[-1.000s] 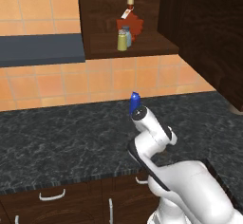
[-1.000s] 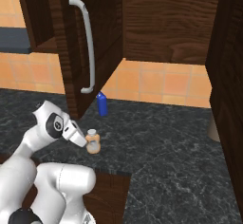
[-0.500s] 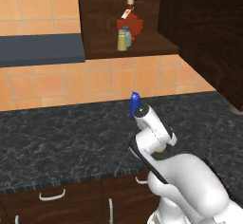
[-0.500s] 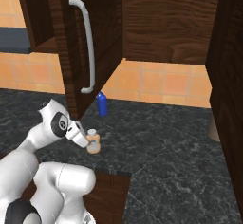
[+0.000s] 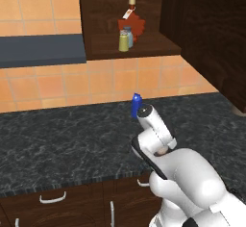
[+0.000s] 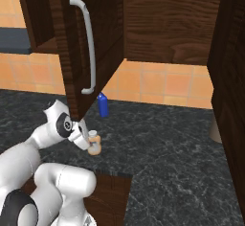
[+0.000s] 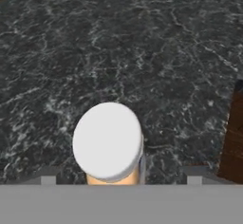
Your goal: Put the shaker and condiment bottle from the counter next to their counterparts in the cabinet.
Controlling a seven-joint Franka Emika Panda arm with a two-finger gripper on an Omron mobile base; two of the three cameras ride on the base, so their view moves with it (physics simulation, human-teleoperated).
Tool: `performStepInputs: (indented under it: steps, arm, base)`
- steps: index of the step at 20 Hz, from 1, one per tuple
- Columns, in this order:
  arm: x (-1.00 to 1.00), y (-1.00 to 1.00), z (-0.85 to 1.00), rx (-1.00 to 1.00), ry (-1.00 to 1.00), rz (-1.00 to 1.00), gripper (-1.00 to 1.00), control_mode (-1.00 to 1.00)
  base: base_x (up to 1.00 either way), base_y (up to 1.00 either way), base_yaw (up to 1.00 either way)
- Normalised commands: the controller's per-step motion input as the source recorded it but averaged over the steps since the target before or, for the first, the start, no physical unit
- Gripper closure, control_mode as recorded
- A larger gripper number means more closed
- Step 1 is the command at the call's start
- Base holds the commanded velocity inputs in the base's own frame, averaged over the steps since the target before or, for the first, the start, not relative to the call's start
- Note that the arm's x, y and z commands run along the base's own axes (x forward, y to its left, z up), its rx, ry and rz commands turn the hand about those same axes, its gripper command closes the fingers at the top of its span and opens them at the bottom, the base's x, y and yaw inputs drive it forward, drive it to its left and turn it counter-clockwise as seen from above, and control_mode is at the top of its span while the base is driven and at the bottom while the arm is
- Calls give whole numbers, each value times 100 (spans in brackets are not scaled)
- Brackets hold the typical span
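Note:
The condiment bottle (image 6: 95, 146), tan-orange with a pale cap, stands upright on the counter (image 6: 167, 143). My gripper (image 6: 90, 141) is lowered around it, open. From the hand view its white cap (image 7: 108, 140) sits between my fingertips (image 7: 47, 177), with a gap on each side. In the cabinet (image 5: 101, 19) the yellow-green shaker (image 5: 123, 42) stands on the shelf, right beside the grey-blue shaker (image 5: 129, 35) and the red leaf-shaped bottle (image 5: 132, 25). In the left base view my own arm hides the gripper and the condiment bottle.
A solid blue bottle (image 5: 136, 105) stands on the counter near the tiled wall, just beyond my hand. The open cabinet door (image 6: 91, 43) with its pale handle hangs above my arm. Another dark cabinet side (image 6: 232, 76) rises at the right.
The arm has shifted only slightly around the condiment bottle. The bottle stands where it stood.

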Motion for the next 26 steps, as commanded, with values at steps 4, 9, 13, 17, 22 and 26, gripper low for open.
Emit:
performStepInputs:
  steps: [4,9,13,17,22,26]
  arm:
    - [8,-29,-53,11,-14,-14,100,-100]
    - [1,-42,-15,10,-15,-10,100,-100]
    - [-84,-18,61,2,-15,-14,100,-100]
    - [-65,0,67,0,-2,-21,100,-100]
    - [-45,0,47,0,-2,-11,100,-100]
    - [-42,1,80,0,-3,-1,100,-100]
  base:
    - [0,0,0]
    - [0,0,0]
    - [0,0,0]
    - [0,0,0]
    - [0,0,0]
    - [0,0,0]
